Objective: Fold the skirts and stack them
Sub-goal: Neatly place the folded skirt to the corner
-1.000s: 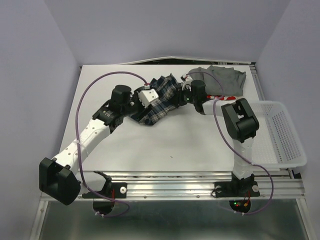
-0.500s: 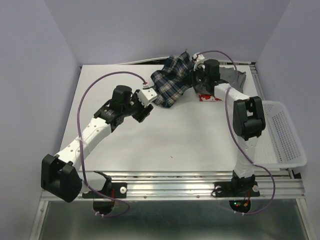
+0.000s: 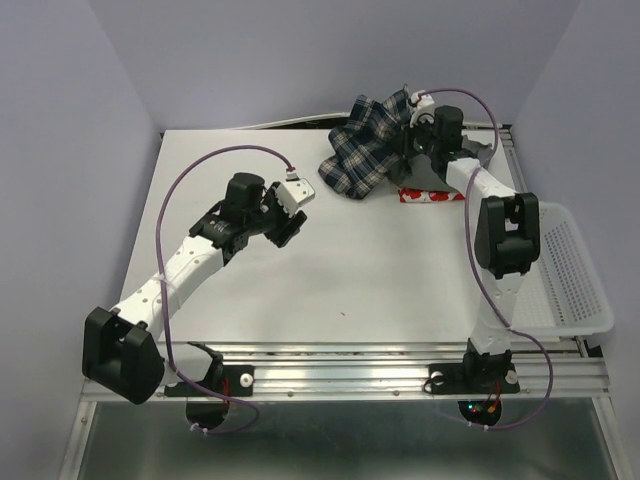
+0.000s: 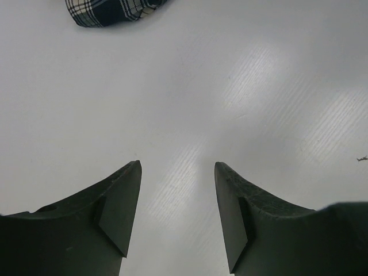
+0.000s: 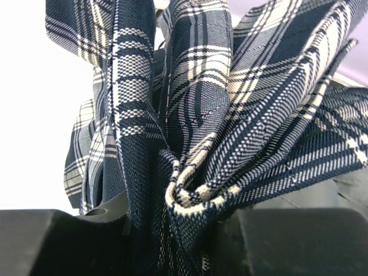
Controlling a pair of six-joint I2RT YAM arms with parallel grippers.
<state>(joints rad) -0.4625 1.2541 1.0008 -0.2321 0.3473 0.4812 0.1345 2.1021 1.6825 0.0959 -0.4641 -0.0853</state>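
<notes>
The plaid skirt [image 3: 368, 145] hangs bunched from my right gripper [image 3: 412, 128] at the table's far edge, its lower end touching the table. In the right wrist view the plaid cloth [image 5: 195, 115] is pinched between my shut fingers. The grey skirt [image 3: 470, 155] lies behind the right arm at the far right. A strip of the white skirt with red print [image 3: 430, 196] shows under it. My left gripper [image 3: 292, 210] is open and empty over bare table, left of the plaid skirt. A tip of the plaid [image 4: 109, 11] shows at the top of the left wrist view.
A white mesh basket [image 3: 565, 270] stands at the table's right edge, beside the right arm. Purple cables loop over both arms. The table's back edge [image 3: 280, 124] meets the wall just behind the skirts.
My right gripper has lifted the plaid skirt up and back to the right, off the table's middle. My left gripper stays open nearby.
</notes>
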